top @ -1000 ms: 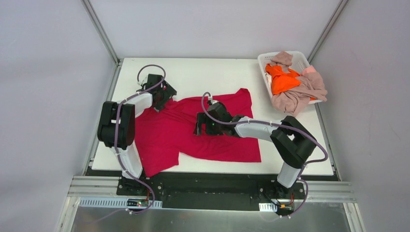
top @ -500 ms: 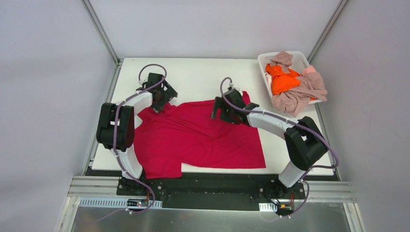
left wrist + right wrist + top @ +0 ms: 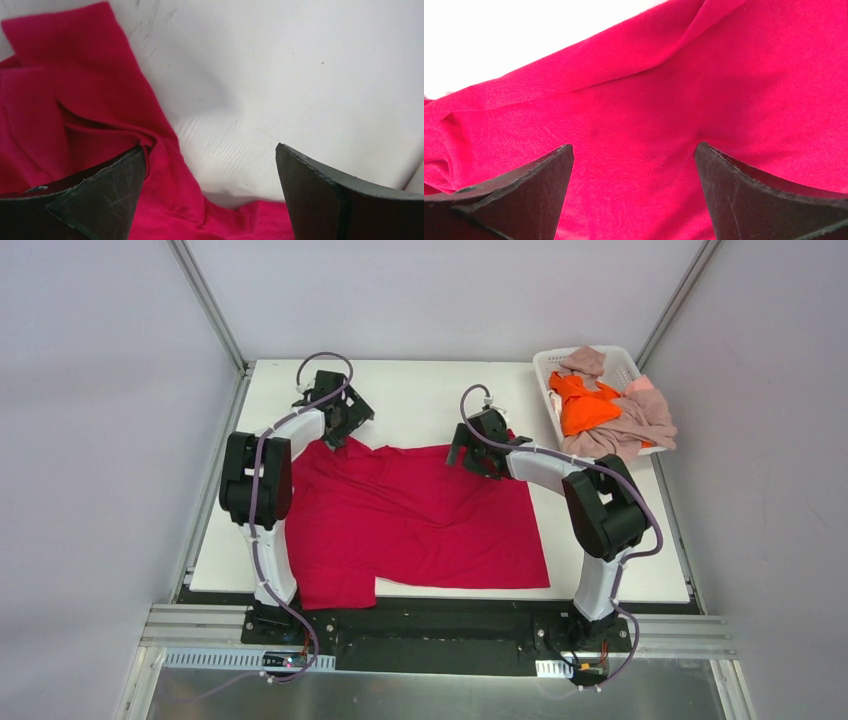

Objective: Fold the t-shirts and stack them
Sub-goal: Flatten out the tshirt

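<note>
The crimson-red t-shirt [image 3: 420, 525] lies spread over the white table [image 3: 420, 390], with one sleeve hanging at the near left edge. My left gripper [image 3: 345, 422] is at the shirt's far left corner. In the left wrist view it [image 3: 210, 147] is open, with the red cloth's edge [image 3: 165, 165] lying by the left finger and bare table between the jaws. My right gripper [image 3: 468, 452] is at the shirt's far right corner. In the right wrist view it [image 3: 634, 145] is open just above the red cloth [image 3: 639, 100], holding nothing.
A white plastic basket [image 3: 545, 365] stands at the far right corner of the table. It holds the bright orange shirt [image 3: 583, 405] and pink-beige shirts [image 3: 620, 435] that spill over its right rim. Metal frame posts rise at both back corners.
My right gripper moved from the shirt's middle to its far right corner. My left gripper moved farther back. The red shirt's far edge is now drawn out straighter and flatter.
</note>
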Controlling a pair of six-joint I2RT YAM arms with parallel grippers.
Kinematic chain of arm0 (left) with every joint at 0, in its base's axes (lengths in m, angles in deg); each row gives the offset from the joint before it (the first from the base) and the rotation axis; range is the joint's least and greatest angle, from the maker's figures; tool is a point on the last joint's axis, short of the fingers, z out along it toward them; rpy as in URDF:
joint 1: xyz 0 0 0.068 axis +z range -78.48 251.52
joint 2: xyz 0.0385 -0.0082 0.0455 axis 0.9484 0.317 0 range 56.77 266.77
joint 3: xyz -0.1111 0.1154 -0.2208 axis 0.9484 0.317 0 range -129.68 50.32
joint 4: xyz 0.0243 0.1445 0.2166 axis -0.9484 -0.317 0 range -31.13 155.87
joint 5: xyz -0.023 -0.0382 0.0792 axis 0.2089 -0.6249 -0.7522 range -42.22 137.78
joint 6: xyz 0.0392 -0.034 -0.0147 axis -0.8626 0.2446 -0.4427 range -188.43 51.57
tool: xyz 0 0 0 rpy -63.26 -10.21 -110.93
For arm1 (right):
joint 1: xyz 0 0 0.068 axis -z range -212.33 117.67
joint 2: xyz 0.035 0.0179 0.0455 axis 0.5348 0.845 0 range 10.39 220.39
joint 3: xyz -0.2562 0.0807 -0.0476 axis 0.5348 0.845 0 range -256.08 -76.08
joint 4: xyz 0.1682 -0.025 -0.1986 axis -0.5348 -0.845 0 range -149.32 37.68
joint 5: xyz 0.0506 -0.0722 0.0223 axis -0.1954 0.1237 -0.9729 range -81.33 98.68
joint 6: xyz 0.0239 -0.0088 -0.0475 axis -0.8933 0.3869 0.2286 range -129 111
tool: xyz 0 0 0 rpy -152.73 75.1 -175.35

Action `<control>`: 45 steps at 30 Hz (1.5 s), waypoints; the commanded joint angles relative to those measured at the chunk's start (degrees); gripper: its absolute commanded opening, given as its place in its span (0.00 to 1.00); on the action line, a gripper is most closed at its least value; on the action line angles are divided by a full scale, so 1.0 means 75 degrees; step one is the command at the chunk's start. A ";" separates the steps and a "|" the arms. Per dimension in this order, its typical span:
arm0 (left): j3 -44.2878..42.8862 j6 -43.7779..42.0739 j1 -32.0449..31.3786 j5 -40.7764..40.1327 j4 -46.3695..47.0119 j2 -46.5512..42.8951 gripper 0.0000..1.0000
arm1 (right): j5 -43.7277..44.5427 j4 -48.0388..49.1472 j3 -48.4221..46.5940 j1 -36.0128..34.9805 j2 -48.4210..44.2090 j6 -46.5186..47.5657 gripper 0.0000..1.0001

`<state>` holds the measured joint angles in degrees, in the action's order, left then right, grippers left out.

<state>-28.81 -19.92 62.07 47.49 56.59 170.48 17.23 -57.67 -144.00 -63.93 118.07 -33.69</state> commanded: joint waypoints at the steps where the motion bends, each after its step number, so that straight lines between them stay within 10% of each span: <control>1: -0.0957 -0.0291 -0.0076 -0.0034 0.0178 0.0378 0.99 | -0.0193 -0.0192 0.0255 0.0000 0.0389 0.0071 0.96; 13: -0.5228 -0.1072 -0.0042 0.0953 -0.0112 0.2790 0.99 | -0.0254 -0.0152 0.0349 0.0100 0.0432 -0.0024 0.95; 27: -0.0180 -0.1536 -0.0309 0.0118 -0.0427 -0.1100 0.99 | -0.0344 -0.0178 0.0407 0.0099 0.0026 -0.0004 0.96; 45: -0.1277 -0.1344 -0.0030 -0.1215 -0.0595 0.0756 0.99 | -0.0465 -0.0177 0.0456 0.0103 0.0068 0.0075 0.96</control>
<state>-33.71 -30.76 61.48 43.03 52.09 173.80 15.55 -54.41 -142.61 -63.27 117.81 -32.93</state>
